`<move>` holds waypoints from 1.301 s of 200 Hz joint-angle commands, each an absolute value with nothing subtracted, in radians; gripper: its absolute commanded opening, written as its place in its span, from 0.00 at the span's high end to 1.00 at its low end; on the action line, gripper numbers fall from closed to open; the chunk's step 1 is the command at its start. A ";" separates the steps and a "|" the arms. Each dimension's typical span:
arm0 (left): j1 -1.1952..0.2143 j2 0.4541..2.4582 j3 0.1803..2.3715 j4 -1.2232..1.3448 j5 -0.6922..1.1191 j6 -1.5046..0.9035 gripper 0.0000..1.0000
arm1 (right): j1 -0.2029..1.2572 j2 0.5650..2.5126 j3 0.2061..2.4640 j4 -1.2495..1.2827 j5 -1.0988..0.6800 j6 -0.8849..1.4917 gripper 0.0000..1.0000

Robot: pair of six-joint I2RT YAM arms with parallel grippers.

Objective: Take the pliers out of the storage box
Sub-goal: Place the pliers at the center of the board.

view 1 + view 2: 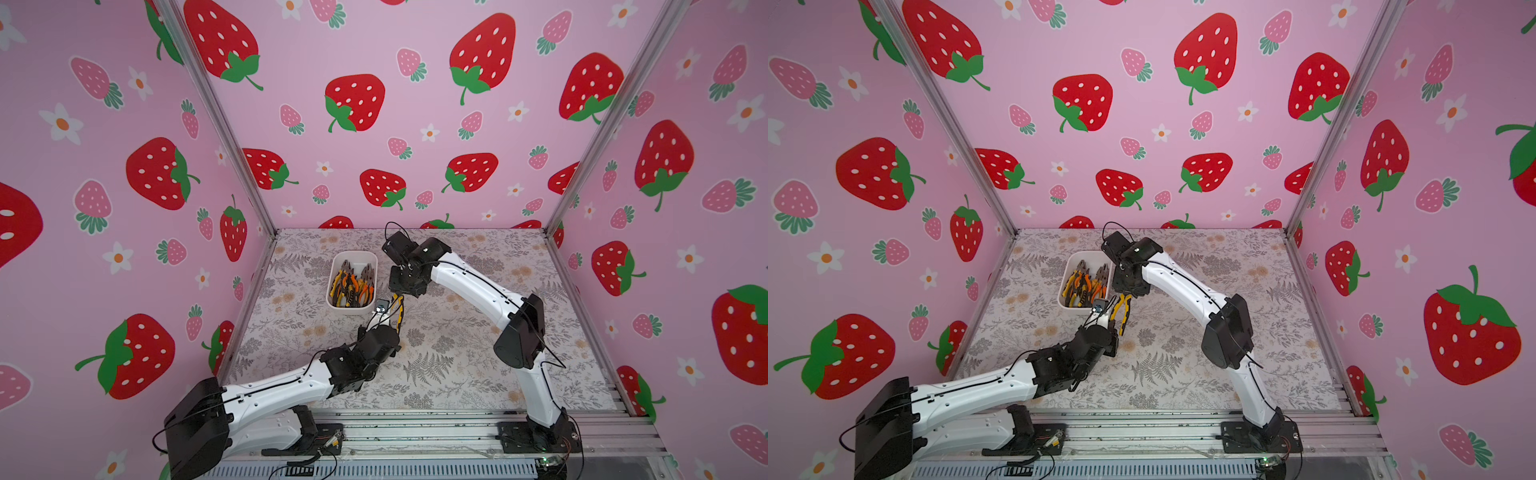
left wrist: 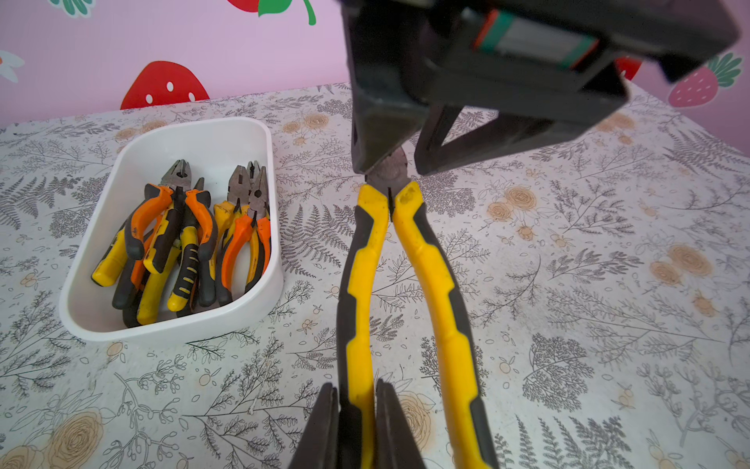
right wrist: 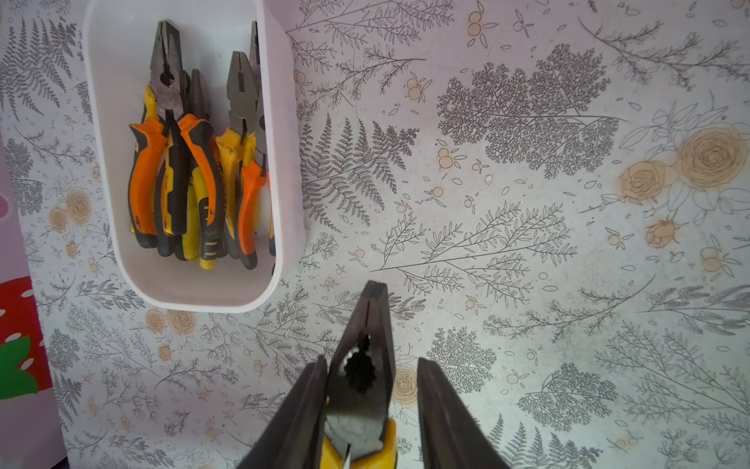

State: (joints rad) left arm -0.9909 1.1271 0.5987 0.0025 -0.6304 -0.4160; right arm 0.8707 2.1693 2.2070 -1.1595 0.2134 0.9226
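Observation:
The white storage box [image 1: 353,252] [image 1: 1072,258] [image 2: 203,138] [image 3: 117,122] sits on the floral table and holds several pliers [image 1: 351,286] [image 1: 1086,284] [image 2: 182,243] [image 3: 190,170] with orange or yellow handles. One yellow-and-black pair [image 1: 397,311] [image 1: 1121,309] [image 2: 410,264] [image 3: 365,353] hangs outside the box, to its right. My left gripper [image 2: 355,390] [image 1: 392,322] is shut on one of its handles. My right gripper [image 3: 371,361] [image 1: 397,295] straddles its metal head: one finger [image 3: 312,390] touches it, the other stands off with a gap.
Pink strawberry walls close in the table on three sides. Metal rails with both arm bases [image 1: 536,436] run along the front edge. The floral tabletop [image 1: 457,353] stretches to the right of the box.

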 commanded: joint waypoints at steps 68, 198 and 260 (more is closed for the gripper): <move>-1.000 1.168 0.635 0.089 -0.695 -0.408 1.00 | 0.885 2.161 2.187 -1.197 0.202 0.968 0.63; -1.002 1.173 0.639 0.093 -0.689 -0.403 1.00 | 0.890 2.150 2.128 -1.127 0.167 0.963 0.59; -1.002 1.158 0.634 0.103 -0.685 -0.396 1.00 | 0.894 2.167 2.128 -1.114 0.148 0.965 0.59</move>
State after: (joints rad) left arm -0.9989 1.1847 0.5987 0.0101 -0.6468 -0.4076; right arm 0.8818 2.1670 2.1323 -1.1172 0.1745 0.9592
